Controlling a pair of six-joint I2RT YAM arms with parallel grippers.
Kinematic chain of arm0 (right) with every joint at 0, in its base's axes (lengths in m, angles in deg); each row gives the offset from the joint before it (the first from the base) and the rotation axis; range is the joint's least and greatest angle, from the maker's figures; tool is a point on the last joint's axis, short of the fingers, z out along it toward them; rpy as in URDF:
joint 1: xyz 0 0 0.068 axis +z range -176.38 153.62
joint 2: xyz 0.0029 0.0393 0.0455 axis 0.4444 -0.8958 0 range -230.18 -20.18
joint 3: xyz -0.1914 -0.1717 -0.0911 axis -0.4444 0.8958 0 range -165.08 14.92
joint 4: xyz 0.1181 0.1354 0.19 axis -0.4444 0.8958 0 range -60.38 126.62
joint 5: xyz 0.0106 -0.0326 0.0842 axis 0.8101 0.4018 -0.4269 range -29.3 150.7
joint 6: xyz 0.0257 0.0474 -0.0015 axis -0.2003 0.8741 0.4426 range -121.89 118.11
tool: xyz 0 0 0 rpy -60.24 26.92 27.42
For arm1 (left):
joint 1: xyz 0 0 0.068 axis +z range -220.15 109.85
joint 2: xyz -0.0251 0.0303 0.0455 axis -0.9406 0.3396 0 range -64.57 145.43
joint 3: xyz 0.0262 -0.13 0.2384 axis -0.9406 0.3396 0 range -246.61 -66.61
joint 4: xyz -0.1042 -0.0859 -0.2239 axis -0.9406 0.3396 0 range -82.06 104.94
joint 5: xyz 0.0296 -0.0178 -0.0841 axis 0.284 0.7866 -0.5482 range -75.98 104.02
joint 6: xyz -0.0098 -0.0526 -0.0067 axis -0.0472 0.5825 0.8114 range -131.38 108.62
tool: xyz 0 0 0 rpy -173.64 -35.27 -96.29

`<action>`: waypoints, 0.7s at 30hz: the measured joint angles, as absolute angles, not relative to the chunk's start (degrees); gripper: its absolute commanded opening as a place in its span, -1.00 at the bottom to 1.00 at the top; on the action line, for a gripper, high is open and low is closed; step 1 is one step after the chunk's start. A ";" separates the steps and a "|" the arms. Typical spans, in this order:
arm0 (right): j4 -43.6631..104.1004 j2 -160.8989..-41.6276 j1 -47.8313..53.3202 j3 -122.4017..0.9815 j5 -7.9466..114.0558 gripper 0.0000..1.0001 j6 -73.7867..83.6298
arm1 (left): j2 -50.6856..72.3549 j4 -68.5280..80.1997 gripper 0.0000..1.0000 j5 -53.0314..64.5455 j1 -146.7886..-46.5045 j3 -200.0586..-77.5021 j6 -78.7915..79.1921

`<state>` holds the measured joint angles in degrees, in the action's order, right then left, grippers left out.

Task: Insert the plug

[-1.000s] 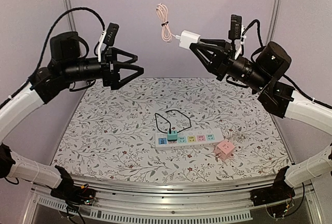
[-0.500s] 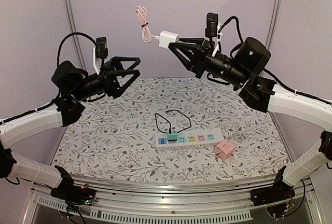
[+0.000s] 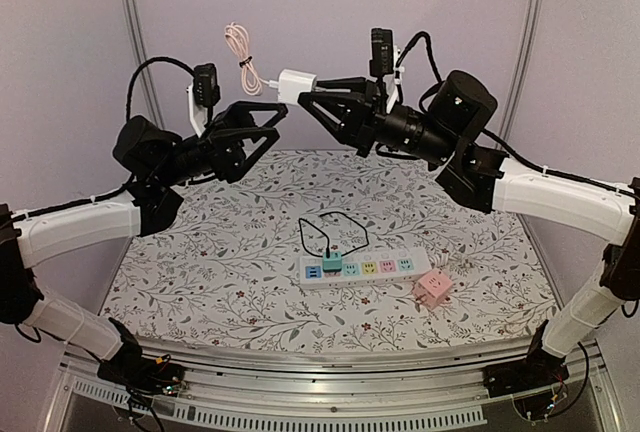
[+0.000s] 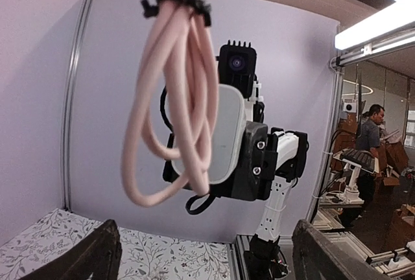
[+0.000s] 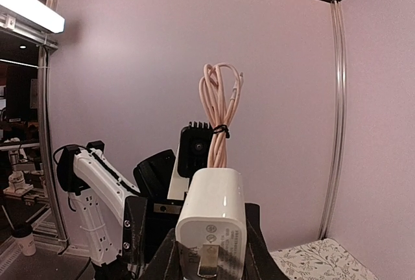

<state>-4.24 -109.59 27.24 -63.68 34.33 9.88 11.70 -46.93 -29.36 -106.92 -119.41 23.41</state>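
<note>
- The right gripper (image 3: 308,96) has carried the charger (image 3: 295,83) leftward across the workspace in the last second. It now sits high above the table (image 3: 200,252), almost over the middle.
- Its jaws are clamped on the charger's lower sides. In the right wrist view the prongs point back toward the wrist, and the bundled cable (image 3: 240,57) stands off the far end.
- The left gripper (image 3: 278,120) has swung up and inward to meet it. Its jaws are spread wide and empty, with the tips just beside the charger but apparently not touching it.
- In the left wrist view both fingers (image 4: 91,254) flank the frame, with the charger and cable dead ahead.
- The strip (image 3: 365,268) lies well below, untouched, with a teal plug (image 3: 332,261) already seated and a pink cube (image 3: 433,288) beside it.
- This looks like a handover or regrasp: with the prongs facing the right wrist, the charger probably needs turning before insertion, which has not begun.
</note>
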 measured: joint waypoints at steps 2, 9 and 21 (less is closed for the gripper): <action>-4.33 -109.72 27.24 -63.68 32.88 -1.00 10.07 | 11.96 -49.01 0.60 -30.67 -107.80 -119.97 22.33; -4.42 -110.53 27.27 -64.25 29.39 -1.00 10.97 | 11.96 -52.94 0.47 -31.83 -108.82 -121.75 21.35; -5.07 -111.77 27.37 -65.45 26.02 -1.00 11.56 | 13.18 -53.93 -0.22 -29.93 -110.22 -122.16 21.15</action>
